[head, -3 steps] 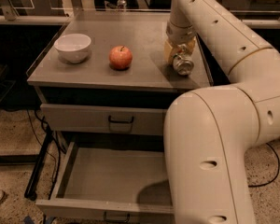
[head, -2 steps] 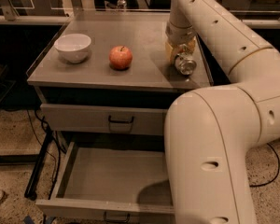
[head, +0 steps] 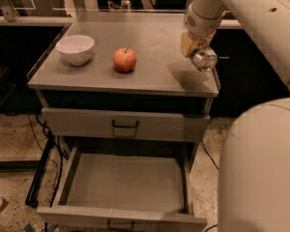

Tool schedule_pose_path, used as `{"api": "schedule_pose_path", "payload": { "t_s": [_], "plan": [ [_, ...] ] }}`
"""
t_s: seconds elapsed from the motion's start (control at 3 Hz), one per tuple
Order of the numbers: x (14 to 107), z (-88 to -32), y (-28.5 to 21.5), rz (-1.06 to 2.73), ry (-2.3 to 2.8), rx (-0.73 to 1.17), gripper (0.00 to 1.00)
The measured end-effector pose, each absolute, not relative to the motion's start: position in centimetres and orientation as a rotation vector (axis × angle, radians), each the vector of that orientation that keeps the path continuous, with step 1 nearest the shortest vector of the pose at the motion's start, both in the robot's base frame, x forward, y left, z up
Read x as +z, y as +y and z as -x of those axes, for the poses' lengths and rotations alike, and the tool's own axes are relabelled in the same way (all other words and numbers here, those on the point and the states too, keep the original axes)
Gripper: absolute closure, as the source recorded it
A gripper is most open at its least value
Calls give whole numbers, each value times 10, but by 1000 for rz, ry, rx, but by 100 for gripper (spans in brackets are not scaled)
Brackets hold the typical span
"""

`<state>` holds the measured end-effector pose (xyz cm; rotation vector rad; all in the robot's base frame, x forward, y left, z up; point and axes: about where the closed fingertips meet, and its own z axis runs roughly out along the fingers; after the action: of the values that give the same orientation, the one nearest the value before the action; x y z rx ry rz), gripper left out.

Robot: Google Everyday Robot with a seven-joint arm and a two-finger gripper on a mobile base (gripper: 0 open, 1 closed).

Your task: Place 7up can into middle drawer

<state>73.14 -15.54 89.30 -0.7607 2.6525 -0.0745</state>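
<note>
The gripper pinches the 7up can just above the right near corner of the cabinet top. The can is tilted, its silver end toward the near side. The open middle drawer lies below, nearer and more to the left.

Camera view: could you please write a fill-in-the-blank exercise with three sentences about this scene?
1. The gripper, over the countertop's ___ edge, holds the 7up can.
2. The middle drawer is pulled ___.
3. The red apple lies beside the white ___.
Missing words: right; open; bowl.
</note>
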Motion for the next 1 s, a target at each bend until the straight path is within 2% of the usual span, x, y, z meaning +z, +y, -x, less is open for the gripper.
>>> {"api": "schedule_pose_path", "payload": {
  "t_s": [0.67,1.0],
  "plan": [
    [893,-727,-154,774,2648,-74,100],
    [891,-707,-156,782,2654,-76,100]
  ]
}}
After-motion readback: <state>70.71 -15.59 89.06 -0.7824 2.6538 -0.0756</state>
